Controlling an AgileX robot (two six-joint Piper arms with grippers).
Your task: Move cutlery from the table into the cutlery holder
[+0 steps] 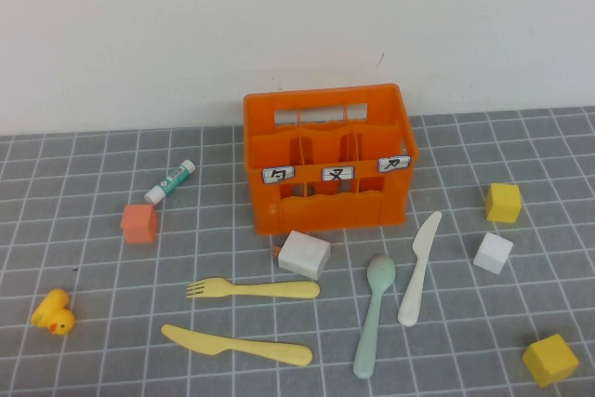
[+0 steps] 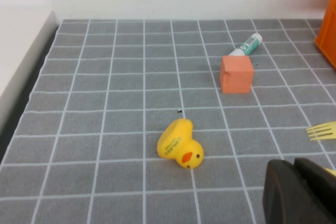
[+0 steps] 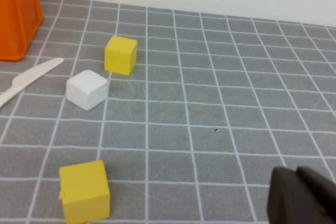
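Left end effector (image 2: 299,192) and right end effector (image 3: 304,198) low over table (image 1: 93,230); both shut, empty.

High view looks down; low wrist views share its cutlery holder (image 1: 325,160).

Three small white labels with black characters are seen on the front wall of the bright orange slotted plastic crate (image 1: 327,160): the left label (image 1: 277,174), the middle label (image 1: 337,173) and the right label (image 1: 394,164). One character is carried by each, but none can be read with certainty. Faint dark print is seen on the yellow toy duck (image 2: 180,144), too small to be read.
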